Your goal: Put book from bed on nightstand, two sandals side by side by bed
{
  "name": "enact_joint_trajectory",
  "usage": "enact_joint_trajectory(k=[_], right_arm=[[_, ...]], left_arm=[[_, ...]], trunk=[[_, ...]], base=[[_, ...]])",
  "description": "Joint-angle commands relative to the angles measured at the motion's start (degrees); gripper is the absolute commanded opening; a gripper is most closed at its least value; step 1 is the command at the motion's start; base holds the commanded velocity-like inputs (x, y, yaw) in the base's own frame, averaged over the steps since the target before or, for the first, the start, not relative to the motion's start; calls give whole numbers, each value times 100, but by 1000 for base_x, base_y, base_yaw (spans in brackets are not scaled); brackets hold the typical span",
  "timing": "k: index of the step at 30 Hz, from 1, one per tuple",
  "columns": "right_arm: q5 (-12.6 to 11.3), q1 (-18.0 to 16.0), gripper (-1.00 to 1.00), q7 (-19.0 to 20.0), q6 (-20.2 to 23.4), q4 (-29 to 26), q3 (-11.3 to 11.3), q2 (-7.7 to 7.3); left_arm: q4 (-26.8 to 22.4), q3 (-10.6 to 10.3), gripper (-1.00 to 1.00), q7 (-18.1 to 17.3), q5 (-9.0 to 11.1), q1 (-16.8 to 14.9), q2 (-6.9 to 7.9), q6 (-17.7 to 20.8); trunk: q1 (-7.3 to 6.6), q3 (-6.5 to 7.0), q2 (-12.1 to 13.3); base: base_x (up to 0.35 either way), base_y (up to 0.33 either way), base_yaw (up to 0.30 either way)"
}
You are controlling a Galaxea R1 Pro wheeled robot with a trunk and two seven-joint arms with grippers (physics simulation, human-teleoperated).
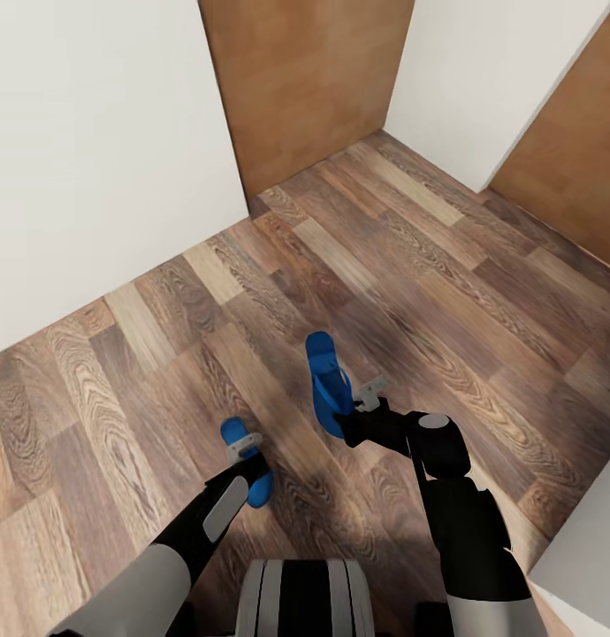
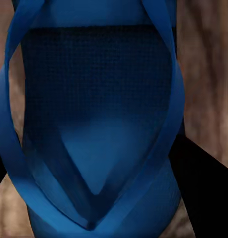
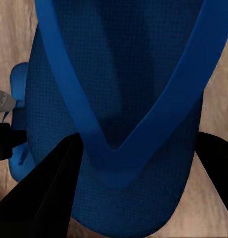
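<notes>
Each of my grippers holds one bright blue sandal over the brown wood-plank floor [image 1: 446,292]. In the head view my left gripper [image 1: 246,449] is shut on the smaller-looking sandal [image 1: 259,488], low and left of centre. To its right, my right gripper [image 1: 362,400] is shut on the other sandal [image 1: 325,376], which points toward me. The left wrist view has its sandal [image 2: 99,124] close up between dark fingers [image 2: 198,188]. Black fingers [image 3: 44,198] also flank the right one's sandal [image 3: 119,99], with the left sandal [image 3: 17,84] beyond. The book, bed and nightstand are out of view.
A white wall [image 1: 93,150] runs along the left and another [image 1: 491,80] stands at the back right. Brown wooden panels [image 1: 305,80] [image 1: 579,168] lie between and beside them. A pale grey-white block [image 1: 588,548] juts in at the bottom right. My base [image 1: 305,597] shows below.
</notes>
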Motion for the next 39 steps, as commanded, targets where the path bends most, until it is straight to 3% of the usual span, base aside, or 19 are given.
enact_joint_trajectory(k=[1,9,15,19,24,27,33,38,39], right_arm=[[49,-2,-100,62,21,-9,-4,2],[49,-2,-100,62,21,-9,-2,2],[49,-2,-100,62,21,-9,8,2],[49,-2,-100,62,21,-9,14,2],[49,1,-100,62,21,-9,21,2],[49,2,-100,62,21,-9,28,2],[-54,5,-100,62,28,-9,53,2],[-143,5,-100,68,70,-9,60,2],[-157,6,-100,70,82,-9,148,2]], left_arm=[[-21,-25,-100,56,33,11,4,9],[-211,-12,-100,70,29,131,63,9],[-908,56,-100,258,74,504,383,95],[-1755,89,-100,373,97,949,689,399],[-2357,122,-100,401,110,1285,928,569],[-2537,185,-100,406,113,1396,996,657],[-3008,525,-100,405,125,1800,1196,860],[-3115,573,-100,397,140,1875,1292,938],[-3138,577,-100,391,147,1886,1306,969]], trunk=[[-3,19,0],[-24,197,11],[-39,330,19],[-50,418,24],[-62,529,31],[-70,596,35],[-86,728,43],[-98,832,50],[-101,854,51]], base=[[0,0,268],[0,0,269],[0,0,278],[0,0,281],[0,0,282],[0,0,282],[0,0,282],[0,0,282],[0,0,284]])
